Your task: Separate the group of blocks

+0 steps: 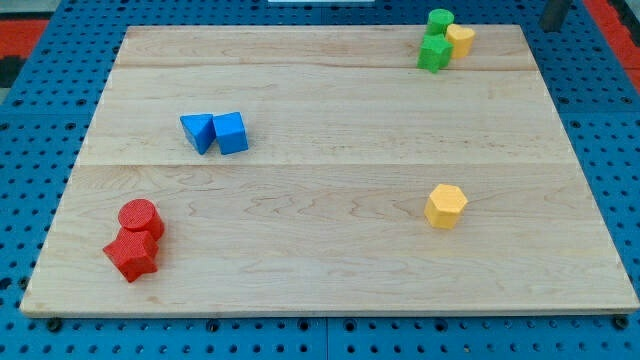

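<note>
Three blocks cluster at the view's top right: a green cylinder [440,20], a green star-like block [434,53] below it, and a yellow block [461,39] touching both on their right. A blue triangle [198,132] and a blue cube [231,132] touch at the left centre. A red cylinder [140,217] and a red star-like block [131,255] touch at the bottom left. A yellow hexagon [446,206] stands alone at the right centre. A dark rod shows at the top right edge; my tip [549,24] is off the board, to the right of the green and yellow cluster.
The wooden board [330,280] lies on a blue pegboard surface [30,130]. Red matting [30,25] shows at the top corners. The cluster at the top right sits close to the board's top edge.
</note>
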{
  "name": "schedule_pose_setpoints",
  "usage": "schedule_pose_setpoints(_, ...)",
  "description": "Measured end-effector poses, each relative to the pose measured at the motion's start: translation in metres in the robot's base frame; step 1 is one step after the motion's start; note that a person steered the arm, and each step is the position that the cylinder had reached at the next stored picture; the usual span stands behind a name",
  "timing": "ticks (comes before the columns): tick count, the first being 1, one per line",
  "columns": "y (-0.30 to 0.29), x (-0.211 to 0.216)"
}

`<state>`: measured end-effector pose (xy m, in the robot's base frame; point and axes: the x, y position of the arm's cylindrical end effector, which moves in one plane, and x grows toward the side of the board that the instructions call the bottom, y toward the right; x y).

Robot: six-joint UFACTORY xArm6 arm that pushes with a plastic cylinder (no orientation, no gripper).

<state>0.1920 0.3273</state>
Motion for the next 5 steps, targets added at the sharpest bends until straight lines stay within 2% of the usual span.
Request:
schedule_pose_setpoints(1,-0.100,-0.001)
schedule_pose_setpoints(2,-0.153,-0.001)
schedule_pose_setpoints(3,-0.140,0.008)
schedule_pose_setpoints(5,-0.144,0.069)
